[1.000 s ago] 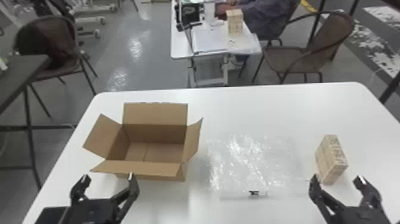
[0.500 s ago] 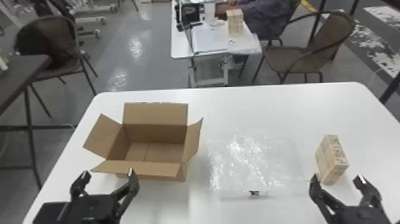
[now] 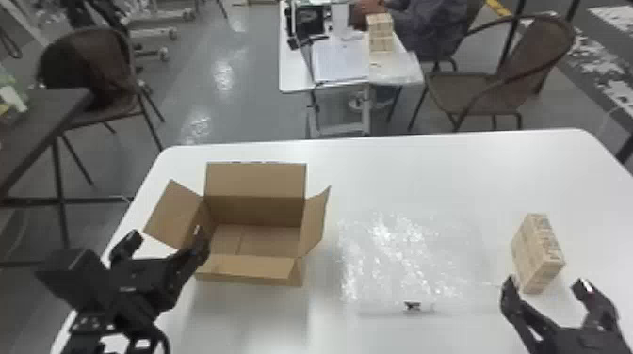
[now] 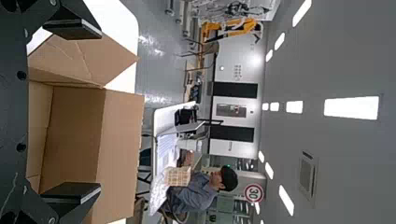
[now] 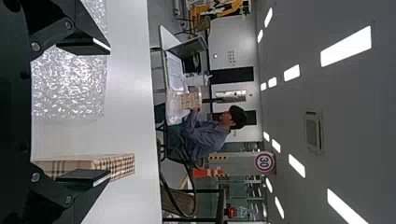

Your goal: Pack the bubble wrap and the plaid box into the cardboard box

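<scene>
Bubble wrap [image 3: 395,254] is on tbl [image 3: 424,174] w/ plaid box [image 3: 534,254].

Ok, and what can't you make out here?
- Cardboard box, floor along its near side: head view, hidden by the near flap.
- Dark thing by the bubble wrap: head view, too small to name.
- Part of the plaid box: right wrist view, behind the right gripper.
- Bubble wrap's full extent: right wrist view, cut off by the edge.
</scene>
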Controlling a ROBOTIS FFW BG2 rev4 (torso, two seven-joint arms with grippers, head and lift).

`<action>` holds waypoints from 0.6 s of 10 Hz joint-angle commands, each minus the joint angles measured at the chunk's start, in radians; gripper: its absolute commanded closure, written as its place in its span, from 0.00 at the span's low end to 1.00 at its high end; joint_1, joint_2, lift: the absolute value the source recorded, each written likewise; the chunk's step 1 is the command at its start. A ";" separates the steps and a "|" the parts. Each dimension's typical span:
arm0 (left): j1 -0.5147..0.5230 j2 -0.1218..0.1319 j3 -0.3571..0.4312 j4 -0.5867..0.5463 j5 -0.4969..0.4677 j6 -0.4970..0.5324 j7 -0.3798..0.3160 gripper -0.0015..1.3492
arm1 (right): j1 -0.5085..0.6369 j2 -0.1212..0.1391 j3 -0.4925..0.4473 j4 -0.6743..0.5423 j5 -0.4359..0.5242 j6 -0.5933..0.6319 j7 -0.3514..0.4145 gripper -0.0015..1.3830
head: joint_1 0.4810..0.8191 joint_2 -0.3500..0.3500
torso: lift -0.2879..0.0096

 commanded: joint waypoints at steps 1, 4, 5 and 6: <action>-0.039 -0.003 0.053 -0.001 0.014 0.048 -0.012 0.11 | -0.002 -0.002 0.004 0.002 0.000 0.000 0.000 0.25 | 0.63 0.71 | 0.63; -0.153 -0.003 0.208 0.047 0.105 0.190 -0.172 0.11 | -0.018 -0.017 0.022 0.011 -0.010 0.003 0.000 0.25 | 0.63 0.78 | 0.63; -0.176 -0.003 0.232 0.070 0.141 0.212 -0.219 0.11 | -0.023 -0.028 0.030 0.013 -0.017 0.006 0.002 0.25 | 0.63 0.82 | 0.63; -0.194 -0.003 0.241 0.093 0.183 0.236 -0.247 0.11 | -0.028 -0.032 0.034 0.014 -0.020 0.008 0.000 0.25 | 0.63 0.83 | 0.63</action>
